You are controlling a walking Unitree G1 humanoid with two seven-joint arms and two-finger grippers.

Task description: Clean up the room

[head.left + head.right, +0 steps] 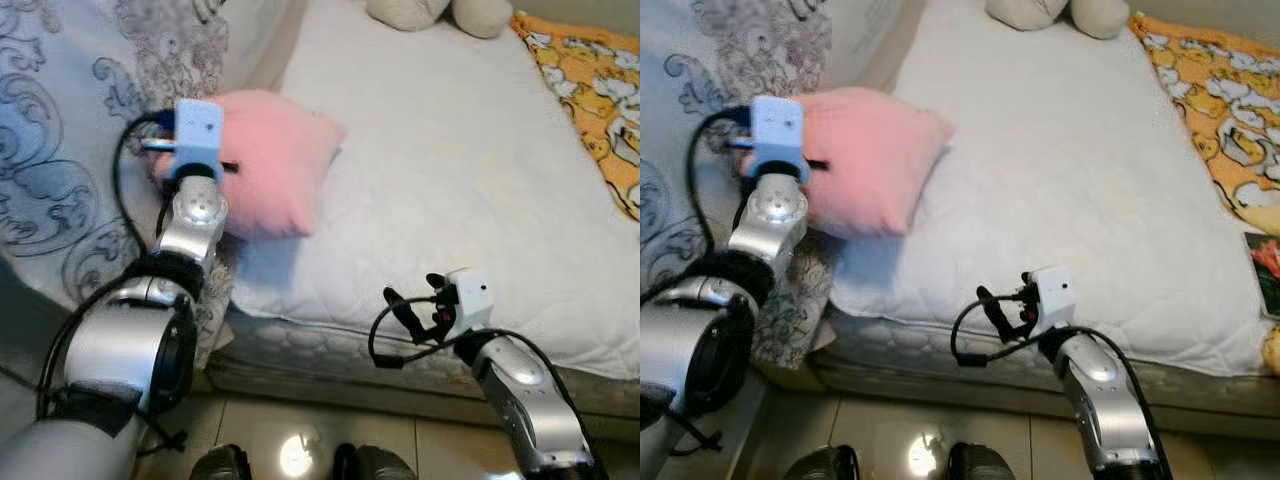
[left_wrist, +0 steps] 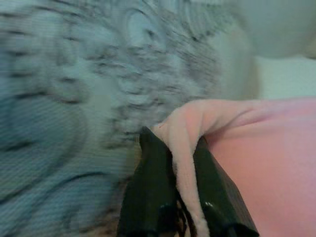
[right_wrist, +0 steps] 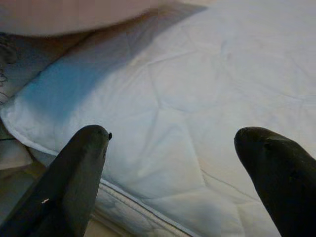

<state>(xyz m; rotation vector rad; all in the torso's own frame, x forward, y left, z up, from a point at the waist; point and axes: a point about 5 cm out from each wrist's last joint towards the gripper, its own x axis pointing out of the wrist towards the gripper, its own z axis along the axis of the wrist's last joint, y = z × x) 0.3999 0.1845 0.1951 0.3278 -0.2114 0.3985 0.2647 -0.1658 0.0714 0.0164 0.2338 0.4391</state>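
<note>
Pillow, pink and plump, hangs from the left gripper, raised over the left side of the bed, with one edge against the grey patterned blanket that hangs beside it. Seen in the left wrist view, the left gripper has its two black fingers pressed together on a fold of pink cloth at the pillow's corner, pinching it. That corner is a fair place to hold: the pillow looks light and very soft, so it should carry easily, but it will sag and swing from a single pinched corner, and a thin fold of fuzzy cloth could slide out if pulled sharply. A deeper bite, taking some of the stuffing as well as the cover, would likely hold better. The right gripper hovers just above the near edge of the mattress, its fingers spread wide with nothing between them, well apart from the pillow. A cream stuffed toy sits at the far end of the bed, and an orange patterned cloth lies along the right side.
</note>
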